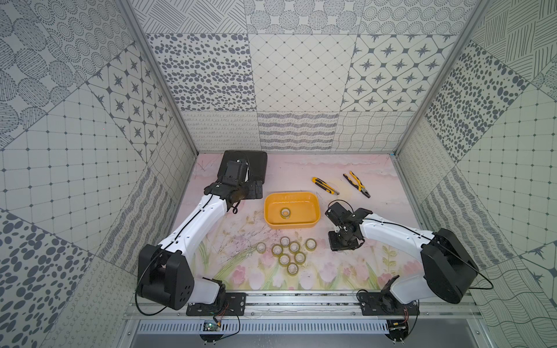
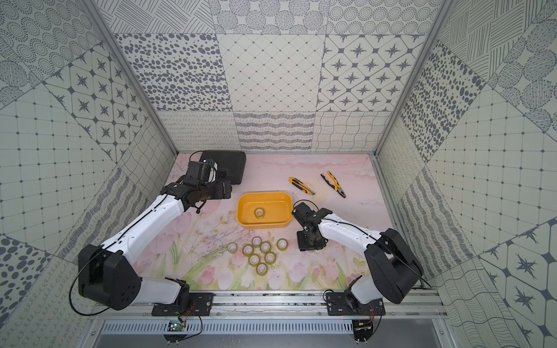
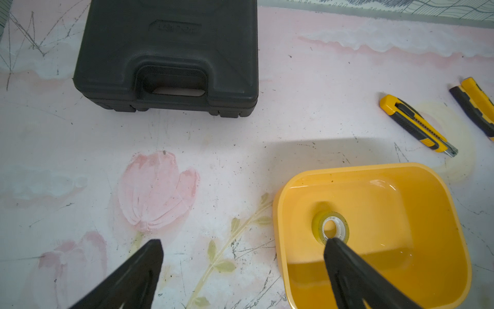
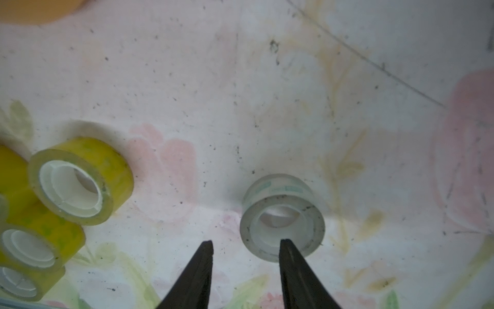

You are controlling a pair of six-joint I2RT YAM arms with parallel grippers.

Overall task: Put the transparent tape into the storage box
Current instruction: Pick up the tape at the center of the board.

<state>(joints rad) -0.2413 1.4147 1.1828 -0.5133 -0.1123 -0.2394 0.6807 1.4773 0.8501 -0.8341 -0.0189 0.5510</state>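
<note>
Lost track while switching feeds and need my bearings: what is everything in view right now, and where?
Table: one, pink floral, under everything.
Tub: one, yellow-orange, mid-table.
Clustered tape rolls: eight, yellow-green, on table before the tub.
Tape roll in tub: one, yellow-green, lying flat.
Pale tape roll: one, whitish, on table below right gripper.
Case: one, black, far left corner.
Utility knife: one, yellow-black, behind the tub's right end.
Pliers: one, yellow-black handles, right of knife.
Left gripper: one, black, open, between case and tub.
Right gripper: one, black, open, above pale roll.
</note>
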